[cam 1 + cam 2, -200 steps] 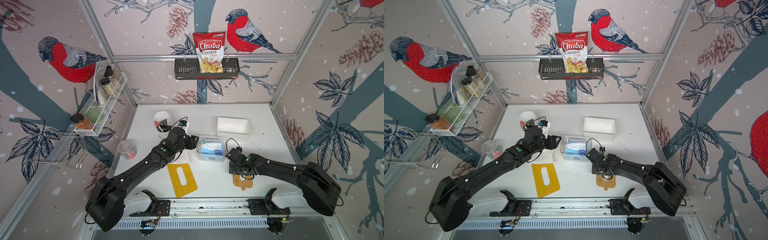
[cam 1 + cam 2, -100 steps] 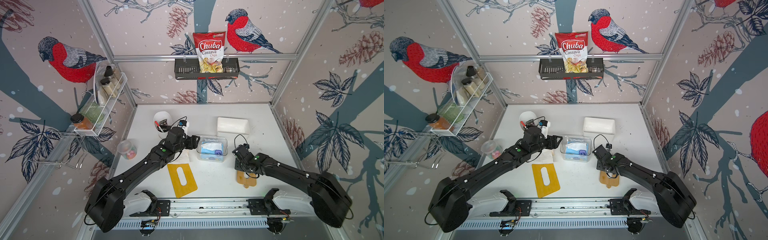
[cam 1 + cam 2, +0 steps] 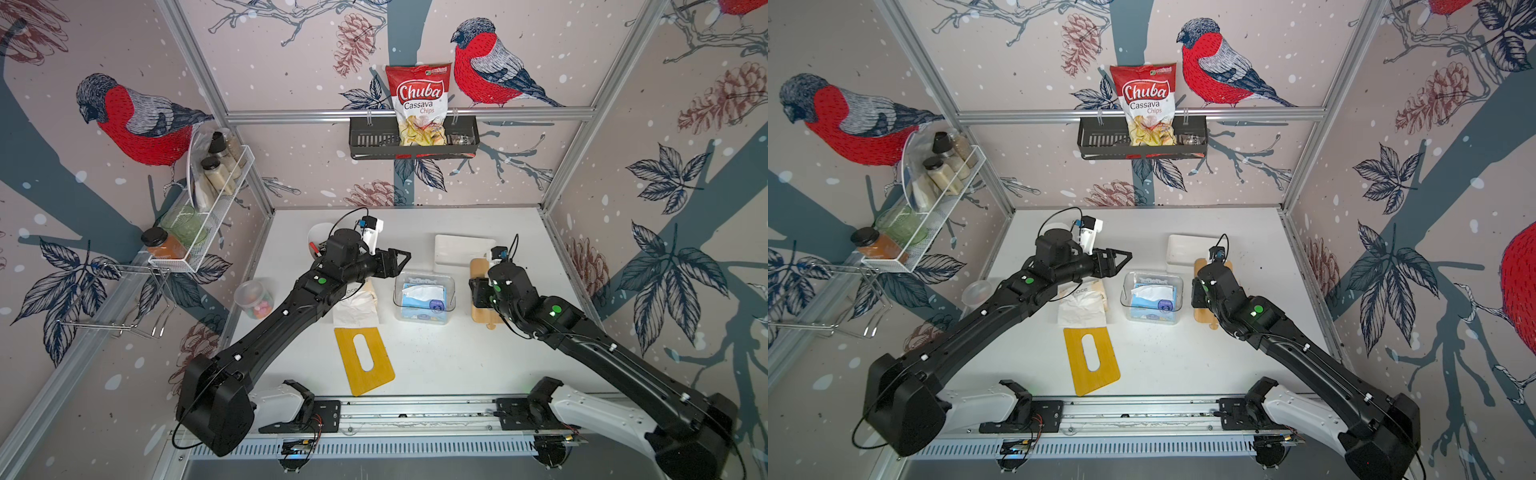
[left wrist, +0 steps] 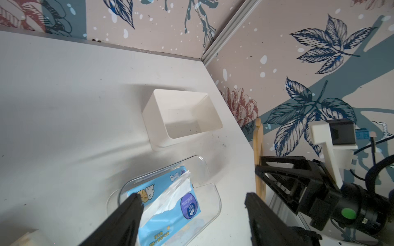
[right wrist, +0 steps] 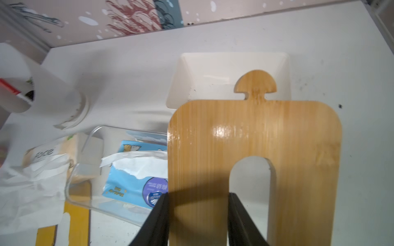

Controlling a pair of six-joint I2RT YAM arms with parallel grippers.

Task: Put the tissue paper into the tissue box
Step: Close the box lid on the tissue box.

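I carried the slotted bamboo board [image 5: 253, 132] upward, right end effector [image 5: 198, 194] clamped on it; left end effector [image 4: 191, 196] apart near clear plastic box [image 4: 213, 204] holding blue tissue pack [image 4: 166, 204].

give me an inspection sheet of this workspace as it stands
surface: white table, a few dark specks.
job's things: blue tissue pack lies inside the clear tissue box; yellow slotted lid flat in front of it.
clutter: beige tissue pack with loose wrapper, white tray, white cup, candy jar.
grippers: left gripper jaws open, empty, by the box; right gripper jaws closed on one leg of a wooden board.
cables: wrist-camera cables loop free, no snag seen.
surroundings: chips bag in the back-wall rack; jars on the wire shelf.
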